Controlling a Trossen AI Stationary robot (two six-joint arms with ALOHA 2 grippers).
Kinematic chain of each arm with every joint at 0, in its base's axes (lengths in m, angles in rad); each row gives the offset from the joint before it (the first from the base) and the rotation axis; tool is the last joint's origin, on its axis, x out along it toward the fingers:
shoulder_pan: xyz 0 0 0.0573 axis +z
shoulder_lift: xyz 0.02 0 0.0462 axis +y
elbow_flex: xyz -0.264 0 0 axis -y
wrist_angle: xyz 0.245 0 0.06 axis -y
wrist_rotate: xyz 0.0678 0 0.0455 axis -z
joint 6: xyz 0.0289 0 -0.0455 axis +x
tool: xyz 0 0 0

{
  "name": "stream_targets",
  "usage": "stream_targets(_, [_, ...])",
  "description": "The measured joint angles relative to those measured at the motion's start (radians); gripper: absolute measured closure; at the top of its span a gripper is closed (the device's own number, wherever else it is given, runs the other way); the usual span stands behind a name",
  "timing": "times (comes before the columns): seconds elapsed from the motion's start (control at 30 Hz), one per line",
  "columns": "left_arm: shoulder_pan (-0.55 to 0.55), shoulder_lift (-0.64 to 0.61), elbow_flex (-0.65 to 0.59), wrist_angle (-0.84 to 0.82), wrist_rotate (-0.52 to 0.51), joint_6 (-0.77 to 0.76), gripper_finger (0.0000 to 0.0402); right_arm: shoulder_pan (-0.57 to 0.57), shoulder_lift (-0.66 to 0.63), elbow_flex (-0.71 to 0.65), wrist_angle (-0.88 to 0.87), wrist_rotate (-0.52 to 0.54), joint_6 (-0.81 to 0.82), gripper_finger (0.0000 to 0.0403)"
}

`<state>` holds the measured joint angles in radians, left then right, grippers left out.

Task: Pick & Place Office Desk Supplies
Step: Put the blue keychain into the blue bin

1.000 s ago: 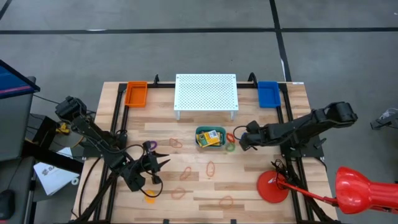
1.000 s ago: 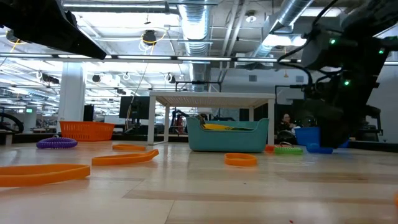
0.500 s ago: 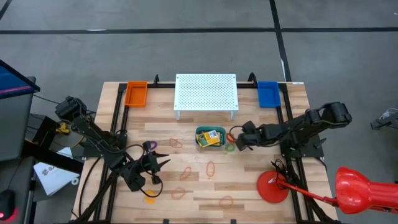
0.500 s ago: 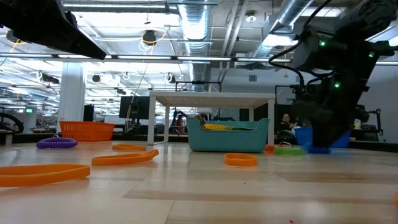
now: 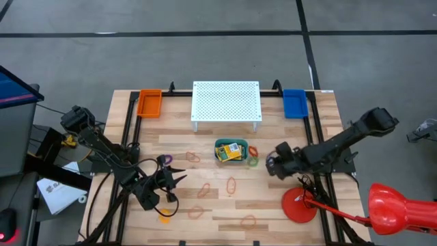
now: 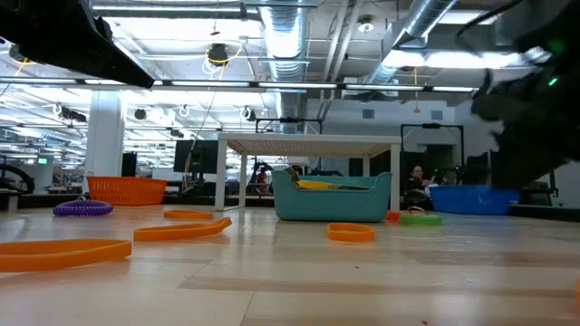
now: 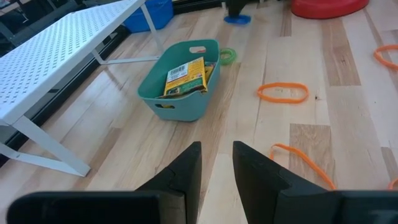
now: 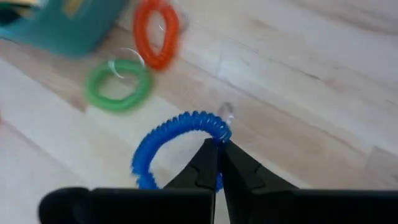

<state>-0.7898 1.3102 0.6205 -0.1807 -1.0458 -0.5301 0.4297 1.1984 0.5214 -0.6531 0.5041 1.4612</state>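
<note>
- Right wrist view: right gripper [image 8: 217,155] pinches the blue coil loop [image 8: 163,140], which stands on edge, arching away from the fingers.
- Left gripper [image 5: 179,175] hovers, fingers slightly parted, empty.

crayon box [image 5: 233,149] in bin [image 5: 220,154], stand [image 5: 226,100] behind

Lighting: bright, even, overhead; soft shadows.
Low view: ceiling strip lights [image 6: 172,83] glare; right arm [image 6: 535,118] motion-blurred. Right wrist view: soft focus, green loop [image 8: 118,84] and orange loop [image 8: 158,34] beyond the pincer smeared.
</note>
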Motion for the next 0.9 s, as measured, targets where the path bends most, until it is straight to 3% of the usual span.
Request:
stream_targets(0.23, [0.0, 0.0, 0.0, -0.003, -0.004, 0.0, 0.0316, 0.044, -0.135, 0.182, -0.433, 0.252, 0.072, 0.0401])
stream_targets(0.43, [0.0, 0.0, 0.0, -0.003, -0.005, 0.001, 0.0316, -0.129, -0.192, 0.327, -0.73, 0.334, -0.049, 0.0402])
stream_targets(0.67, [0.0, 0.0, 0.0, -0.003, -0.01, 0.0, 0.0316, -0.497, -0.233, 0.35, -0.652, 0.302, -0.478, 0.0403])
stream_targets(0.9, [0.0, 0.0, 0.0, 0.006, -0.01, -0.001, 0.0316, -0.879, -0.209, 0.35, -0.389, 0.174, -0.934, 0.0403])
